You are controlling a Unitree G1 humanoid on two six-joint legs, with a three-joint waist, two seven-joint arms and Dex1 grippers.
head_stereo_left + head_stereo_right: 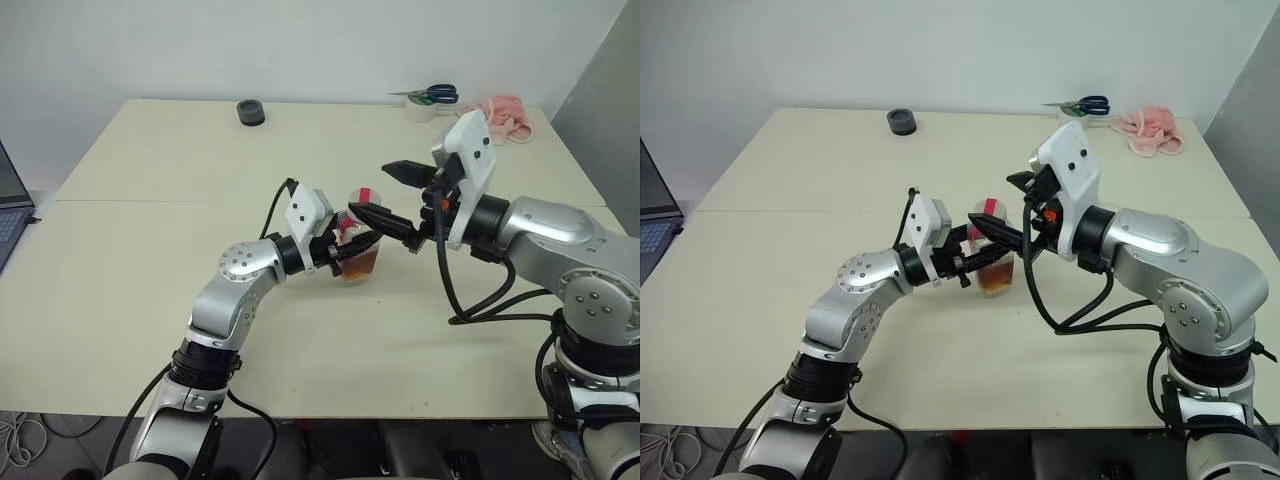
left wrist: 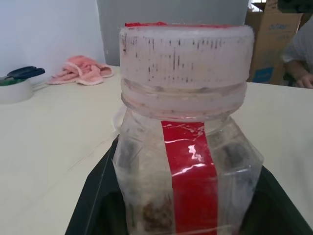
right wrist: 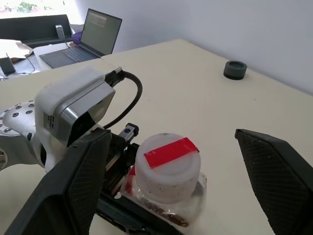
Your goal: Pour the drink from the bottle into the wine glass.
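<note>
bottle (image 1: 360,252): held upright in the air above mid-desk, whitish cap with a red strip on top, red label strip down the side
drink (image 1: 361,266): amber stuff sitting low in the bottle, not much of it
left tool (image 1: 352,246): clamped tight on the bottle's body from the left side, black fingers hugging it
right tool (image 1: 398,195): spread wide, hovering up around the cap, one finger on each side and neither looks to be touching it
desk (image 1: 150,280): pale cream top, seam running across it
lid (image 1: 251,112): black round one, way off at the far edge
scissors (image 1: 432,95): blue handles, far right corner on a white roll
cloth (image 1: 505,115): pink, crumpled just beside the scissors
laptop (image 3: 85,39): off past the desk's left edge
</note>
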